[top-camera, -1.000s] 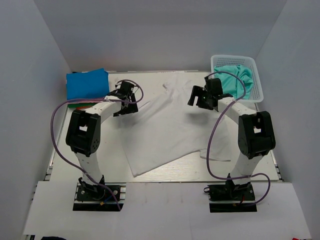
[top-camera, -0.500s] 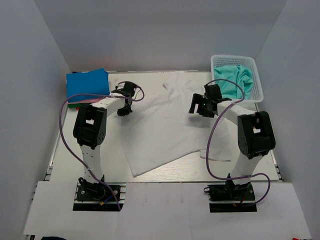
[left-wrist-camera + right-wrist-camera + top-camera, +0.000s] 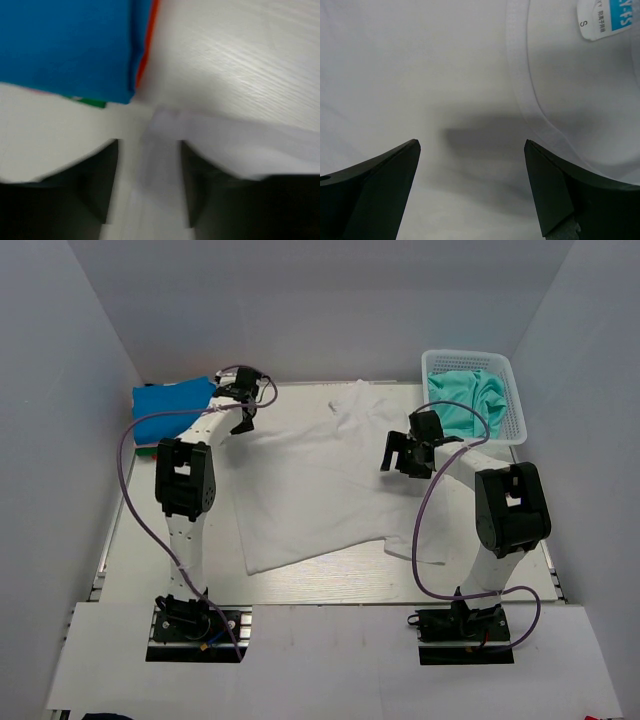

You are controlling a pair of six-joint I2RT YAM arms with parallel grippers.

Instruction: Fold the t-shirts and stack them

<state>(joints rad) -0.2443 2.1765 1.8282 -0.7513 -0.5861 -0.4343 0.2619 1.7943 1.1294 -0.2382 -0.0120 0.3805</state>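
Note:
The white t-shirt (image 3: 320, 480) lies spread on the table, neck toward the right. My left gripper (image 3: 243, 423) sits at its back-left hem corner, beside a folded blue t-shirt (image 3: 172, 408). In the left wrist view the left gripper (image 3: 149, 190) has its jaws partly apart, with the white t-shirt's (image 3: 225, 140) hem corner in the gap. Red (image 3: 147, 55) and green (image 3: 92, 103) edges show under the blue t-shirt (image 3: 65, 45). My right gripper (image 3: 398, 455) hangs open over the shirt's right shoulder. The right wrist view shows the right gripper (image 3: 472, 190) empty above the white t-shirt (image 3: 445, 75), near the collar (image 3: 530, 100).
A white lattice basket (image 3: 515, 410) stands at the back right with a crumpled teal t-shirt (image 3: 465, 400) inside. The folded stack fills the back-left corner. Grey walls close in the table on the left, right and back.
My left gripper travelled toward the back left, pulling the hem corner with it; the white shirt shifted and spread flatter. Its jaws closed, then parted again. The right gripper hardly moved.

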